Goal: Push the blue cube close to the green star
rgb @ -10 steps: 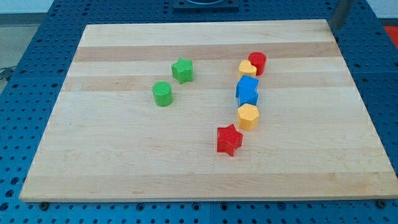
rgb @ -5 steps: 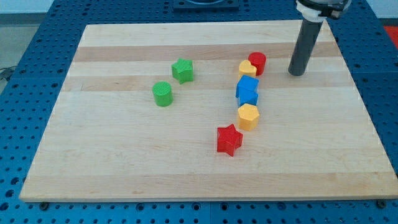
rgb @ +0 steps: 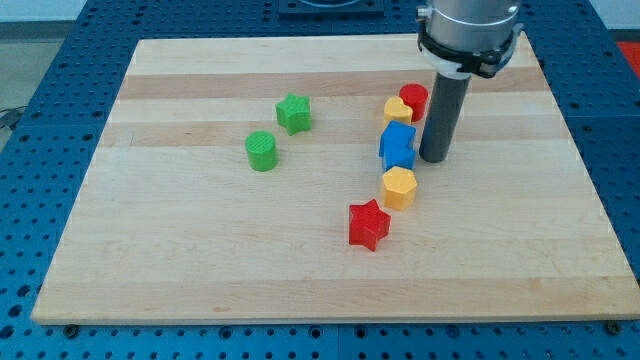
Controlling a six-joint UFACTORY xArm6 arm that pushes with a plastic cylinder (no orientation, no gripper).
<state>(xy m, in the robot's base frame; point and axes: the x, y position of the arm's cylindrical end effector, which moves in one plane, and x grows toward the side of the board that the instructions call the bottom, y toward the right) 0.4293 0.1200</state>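
The blue cube (rgb: 397, 146) sits right of the board's middle, in a column of blocks. The green star (rgb: 293, 113) lies up and to the view's left of it, well apart. My tip (rgb: 433, 158) rests on the board just to the right of the blue cube, a small gap from it. The rod rises toward the view's top and passes just right of the red cylinder (rgb: 414, 101).
A yellow heart (rgb: 397, 110) sits just above the blue cube beside the red cylinder. A yellow hexagon (rgb: 398, 187) is just below the cube. A red star (rgb: 368, 224) lies lower left. A green cylinder (rgb: 261, 150) is below-left of the green star.
My rod has come in from the view's top right, down and left, and now stands beside the blue cube. No block has moved.
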